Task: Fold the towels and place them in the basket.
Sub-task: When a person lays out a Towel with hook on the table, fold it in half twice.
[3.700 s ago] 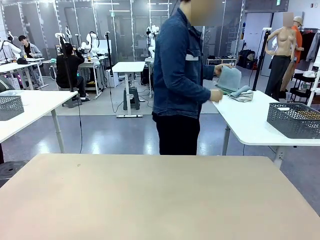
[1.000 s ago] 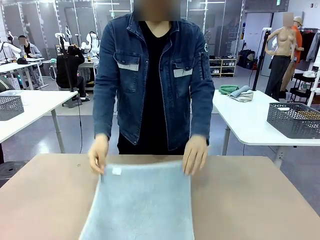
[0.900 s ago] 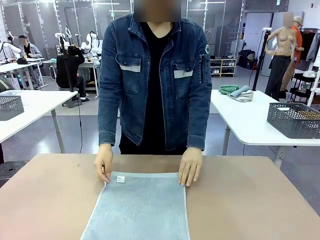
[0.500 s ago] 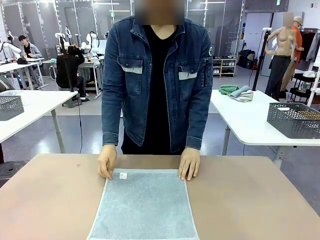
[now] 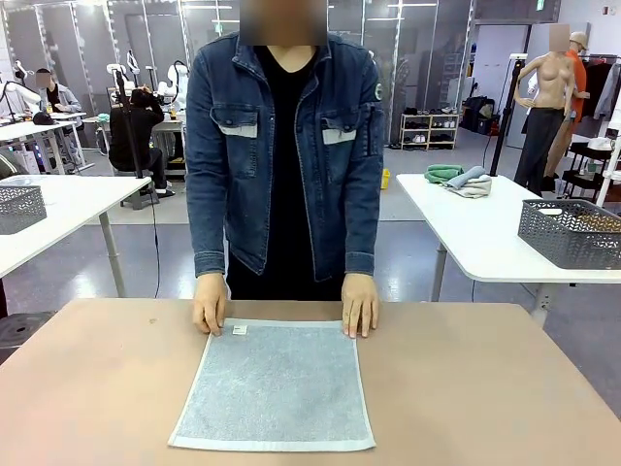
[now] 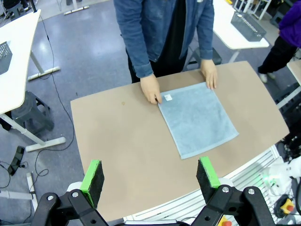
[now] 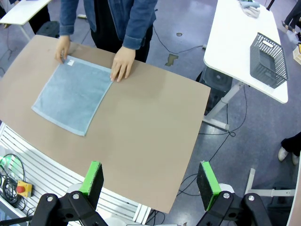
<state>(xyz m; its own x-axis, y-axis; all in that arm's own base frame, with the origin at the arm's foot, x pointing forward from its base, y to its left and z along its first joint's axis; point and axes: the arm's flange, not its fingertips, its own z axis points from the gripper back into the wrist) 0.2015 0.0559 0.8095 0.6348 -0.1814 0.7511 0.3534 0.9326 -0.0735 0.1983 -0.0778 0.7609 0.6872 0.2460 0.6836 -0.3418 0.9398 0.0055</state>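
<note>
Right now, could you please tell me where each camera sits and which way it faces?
Front: at the robot's table edge, facing across the table at the person, whose hands hold the towel flat.
Left wrist: high above, looking down on the table; open left fingers at bottom.
Right wrist: high, looking down; open right fingers, plus a basket on a side table.
All share the towel and hands.

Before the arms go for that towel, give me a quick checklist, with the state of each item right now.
1. Towel lies flat and unfolded on the table: ok.
2. Towel free of the person: not ok; one hand and the other hand rest at its far corners.
3. Left gripper open: ok.
4. Right gripper open: ok.
5. Basket beside the towel: not ok; it stands on the white side table.
</note>
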